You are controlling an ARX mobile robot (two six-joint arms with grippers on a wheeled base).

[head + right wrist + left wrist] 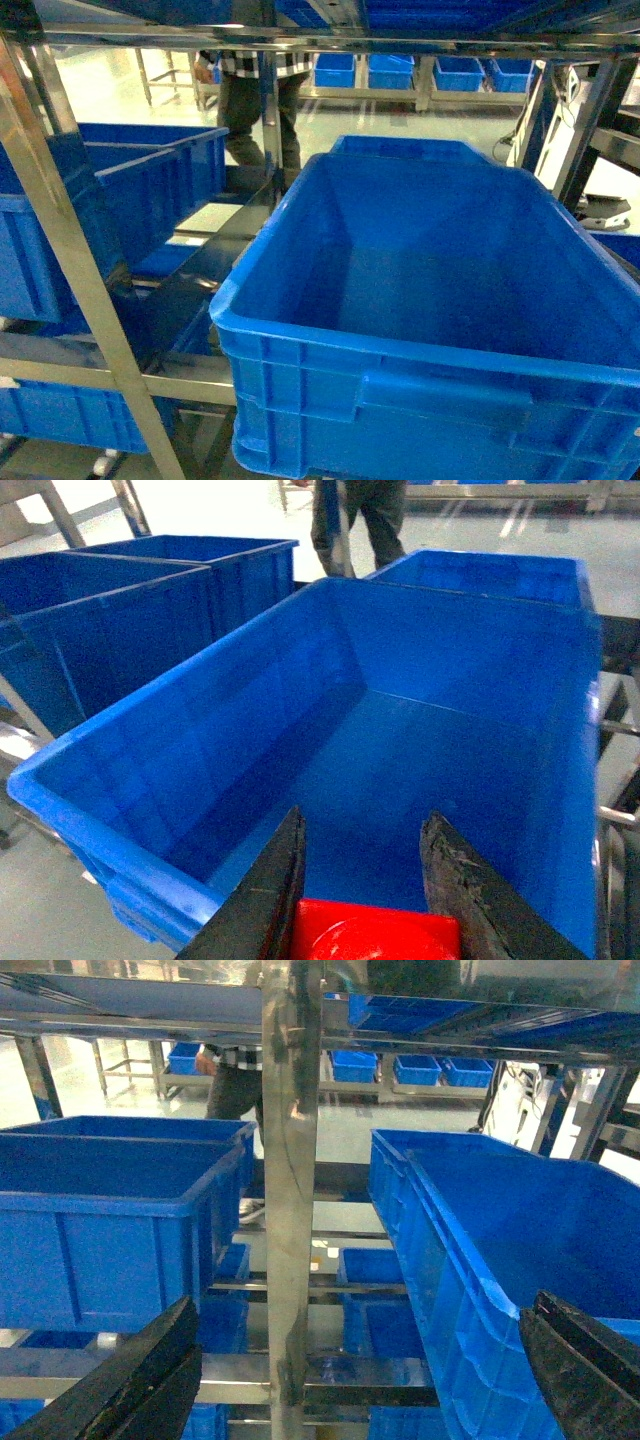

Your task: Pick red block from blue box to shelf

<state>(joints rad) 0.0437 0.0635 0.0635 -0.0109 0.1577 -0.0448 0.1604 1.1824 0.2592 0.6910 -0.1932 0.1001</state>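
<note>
Left gripper (365, 1380): two black fingers (140, 1385) only visible parts, at bottom corners of left wrist view. Matte dark surface, wedge-shaped, broad, edges angular.

Right gripper (365, 880): two black fingers (262, 900), tapering toward tips, slightly curved inward. Finger right of pincer gap has worn, scuffed, greyish-speckled inner face; left finger smoother, faint sheen. No cables, screws or markings visible.

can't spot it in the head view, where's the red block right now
The red block shows only in the right wrist view, at the bottom edge, held between the right gripper's fingers above the open dark blue crate on the shelf.
</note>
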